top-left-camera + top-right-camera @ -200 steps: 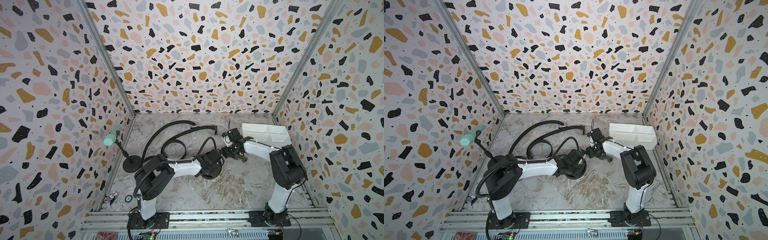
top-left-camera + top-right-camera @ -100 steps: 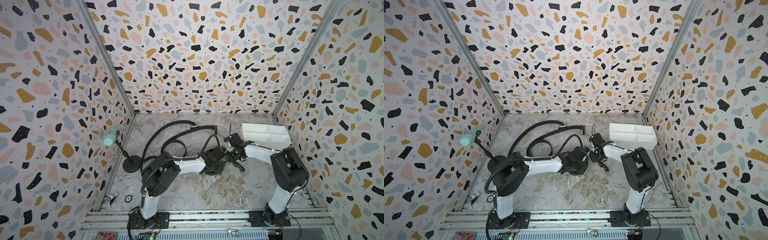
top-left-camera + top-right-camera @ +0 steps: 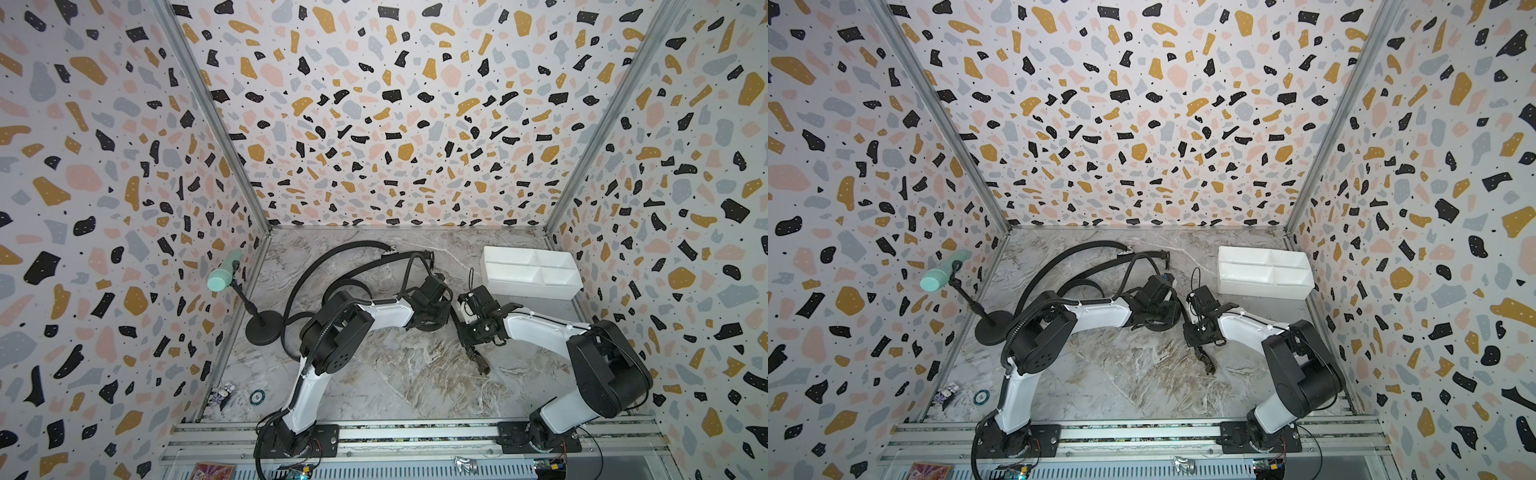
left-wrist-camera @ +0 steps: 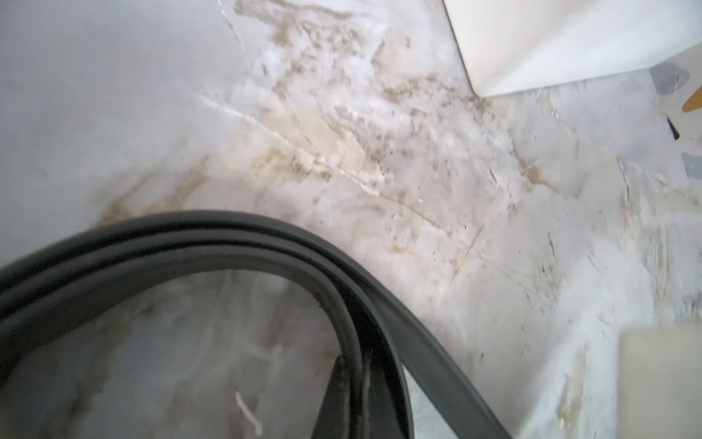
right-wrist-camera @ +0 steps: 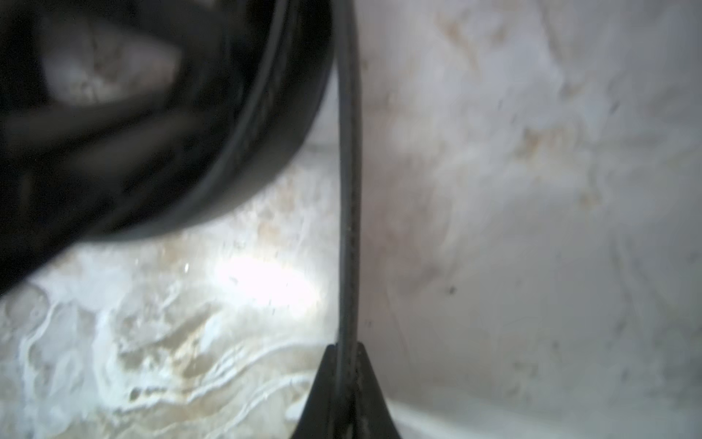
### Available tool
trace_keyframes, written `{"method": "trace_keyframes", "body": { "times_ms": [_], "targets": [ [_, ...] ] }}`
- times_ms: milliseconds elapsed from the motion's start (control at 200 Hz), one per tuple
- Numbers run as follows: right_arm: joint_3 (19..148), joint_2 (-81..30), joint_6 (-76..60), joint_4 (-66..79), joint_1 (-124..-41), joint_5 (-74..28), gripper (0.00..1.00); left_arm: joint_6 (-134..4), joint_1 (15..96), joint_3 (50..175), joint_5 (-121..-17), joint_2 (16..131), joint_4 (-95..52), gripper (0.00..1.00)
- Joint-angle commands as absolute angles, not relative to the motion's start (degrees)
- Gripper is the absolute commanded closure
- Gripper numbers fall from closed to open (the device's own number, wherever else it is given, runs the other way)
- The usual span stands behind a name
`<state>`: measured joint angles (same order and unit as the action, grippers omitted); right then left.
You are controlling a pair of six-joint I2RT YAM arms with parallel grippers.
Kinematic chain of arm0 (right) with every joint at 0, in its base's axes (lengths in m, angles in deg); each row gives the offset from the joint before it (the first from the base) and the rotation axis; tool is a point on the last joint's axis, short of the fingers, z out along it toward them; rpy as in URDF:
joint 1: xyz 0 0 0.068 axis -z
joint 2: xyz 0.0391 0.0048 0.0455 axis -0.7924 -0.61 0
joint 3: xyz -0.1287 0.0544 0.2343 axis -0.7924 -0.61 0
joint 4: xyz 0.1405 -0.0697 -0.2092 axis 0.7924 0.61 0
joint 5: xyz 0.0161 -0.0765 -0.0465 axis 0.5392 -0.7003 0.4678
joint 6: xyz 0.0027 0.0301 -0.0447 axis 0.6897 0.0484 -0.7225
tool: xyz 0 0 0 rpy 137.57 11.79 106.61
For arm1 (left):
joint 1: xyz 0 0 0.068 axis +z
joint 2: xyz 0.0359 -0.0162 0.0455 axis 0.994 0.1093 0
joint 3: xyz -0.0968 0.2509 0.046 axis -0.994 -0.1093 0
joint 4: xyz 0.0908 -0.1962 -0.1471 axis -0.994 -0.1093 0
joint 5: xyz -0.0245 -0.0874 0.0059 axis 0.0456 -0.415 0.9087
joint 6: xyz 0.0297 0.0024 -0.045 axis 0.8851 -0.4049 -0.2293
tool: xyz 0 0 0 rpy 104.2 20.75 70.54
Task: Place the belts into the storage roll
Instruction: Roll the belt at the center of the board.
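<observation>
Left claw (image 4: pixel 355 366) and right claw (image 5: pixel 346 351), both already closed a second ago, still pinch one belt (image 4: pixel 228 233) by its coil and its loose tail, on the tabletop (image 3: pixel 395 374) near the empty tray (image 3: pixel 536 289), so winding the tail round the coil looks next.

Terrazzo-patterned walls (image 3: pixel 395 104) in pink, ochre, grey and black fill the left, top and right of both top views, joined by aluminium corner posts (image 3: pixel 221 124). A marble-patterned floor (image 3: pixel 415 374) lies lower centre, and a metal rail (image 3: pixel 415 434) crosses the bottom edge.
</observation>
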<state>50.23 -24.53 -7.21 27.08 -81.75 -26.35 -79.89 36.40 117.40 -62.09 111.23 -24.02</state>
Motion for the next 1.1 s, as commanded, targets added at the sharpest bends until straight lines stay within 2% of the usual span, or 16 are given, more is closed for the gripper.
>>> {"method": "trace_keyframes", "body": {
  "times_ms": [0, 205, 315, 390, 451, 541, 636, 746, 941, 1096],
  "targets": [
    [46.9, -22.15, -3.65, 30.86, -83.22, -22.3, 0.9, -82.33, 38.35, 117.93, -59.88, 114.25, -22.15, 1.0],
    [45.7, -22.84, 2.32, 26.57, -91.64, -18.87, 0.9, -83.21, 38.9, 122.02, -59.23, 117.88, -22.7, 1.0],
    [47.12, -25.2, 6.07, 20.09, -97.27, -16.84, 0.9, -83.57, 38.92, 122.84, -59.71, 118.9, -22.65, 1.0],
    [48.57, -27.02, 8.12, 13.93, -99.58, -15.39, 0.86, -83.88, 38.83, 121.74, -60.27, 118.59, -21.92, 1.0],
    [49.37, -28.19, 8.71, 8.15, -100.15, -12.77, 0.78, -84.03, 38.84, 120.42, -60.67, 118.0, -21.28, 1.0],
    [50.48, -28.58, 9.07, 3.43, -99.73, -11.18, 0.56, -83.74, 38.85, 118.51, -60.96, 117.25, -20.9, 1.0],
    [51.52, -26.44, 7.52, 5.86, -97.87, -11.62, 0.42, -83.31, 38.91, 117.08, -61.14, 116.61, -20.71, 1.0],
    [50.97, -21.17, 4.61, 12.49, -93.73, -13.17, 0.31, -83.26, 38.96, 116.54, -61.76, 116.4, -20.34, 1.0],
    [48.14, -11.93, -1.42, 18.62, -80.17, -10.96, 0.23, -82.67, 38.84, 117.36, -62.45, 116.75, -20.85, 1.0],
    [48.54, -13.19, -2.55, 13.93, -70.8, -10.72, 0.22, -82.24, 38.87, 117.82, -62.83, 117.0, -21.23, 1.0]
  ]
}}
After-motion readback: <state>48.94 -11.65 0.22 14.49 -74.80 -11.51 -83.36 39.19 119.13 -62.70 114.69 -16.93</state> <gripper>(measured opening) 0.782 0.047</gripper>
